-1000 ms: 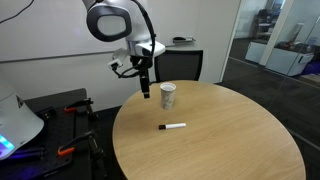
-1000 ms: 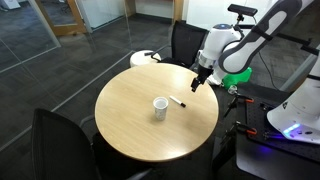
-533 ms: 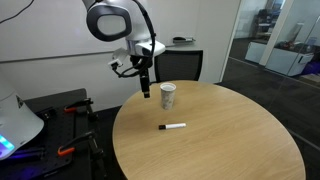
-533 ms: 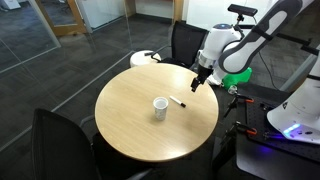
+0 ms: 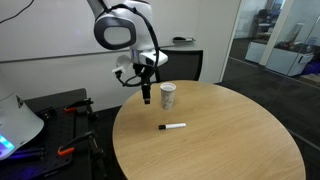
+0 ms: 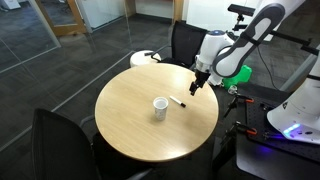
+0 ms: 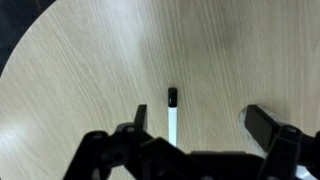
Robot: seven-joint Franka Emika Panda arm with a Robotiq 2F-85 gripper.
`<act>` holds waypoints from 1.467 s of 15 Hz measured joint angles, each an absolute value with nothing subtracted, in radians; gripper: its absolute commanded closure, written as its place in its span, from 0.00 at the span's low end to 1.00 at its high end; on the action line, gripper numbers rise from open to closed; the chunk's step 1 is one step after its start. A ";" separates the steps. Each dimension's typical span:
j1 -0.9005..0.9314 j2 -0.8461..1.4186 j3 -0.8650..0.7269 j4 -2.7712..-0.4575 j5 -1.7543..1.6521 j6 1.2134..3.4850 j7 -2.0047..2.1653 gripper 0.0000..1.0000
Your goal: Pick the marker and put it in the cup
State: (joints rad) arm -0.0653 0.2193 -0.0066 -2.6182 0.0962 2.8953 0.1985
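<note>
The marker [image 5: 173,127], a white barrel with a black end, lies flat on the round wooden table [image 5: 230,140]; it also shows in an exterior view [image 6: 177,102] and in the wrist view [image 7: 172,112], black end pointing up. The whitish cup [image 5: 168,95] stands upright near the table's middle, and shows in an exterior view [image 6: 159,107]. My gripper [image 5: 146,96] hangs above the table edge, beside the cup, open and empty. In the wrist view the gripper [image 7: 200,122] has its jaws spread, the marker near the left finger.
Black chairs [image 6: 185,40] stand around the table. A white device with blue light [image 5: 15,125] and tools sit on a side bench. Glass walls lie behind.
The arm has shifted slightly and the gripper has come down a little towards the table. The marker and cup have not moved.
</note>
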 measured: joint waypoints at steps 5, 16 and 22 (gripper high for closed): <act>-0.064 0.375 -0.011 -2.515 0.095 2.918 0.199 0.00; -0.044 0.693 -0.051 -2.235 0.096 2.972 0.199 0.00; -0.045 0.795 -0.052 -2.138 0.098 2.978 0.199 0.00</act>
State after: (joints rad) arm -0.0454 0.7949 -0.0516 -2.1377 0.0977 2.9784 0.1988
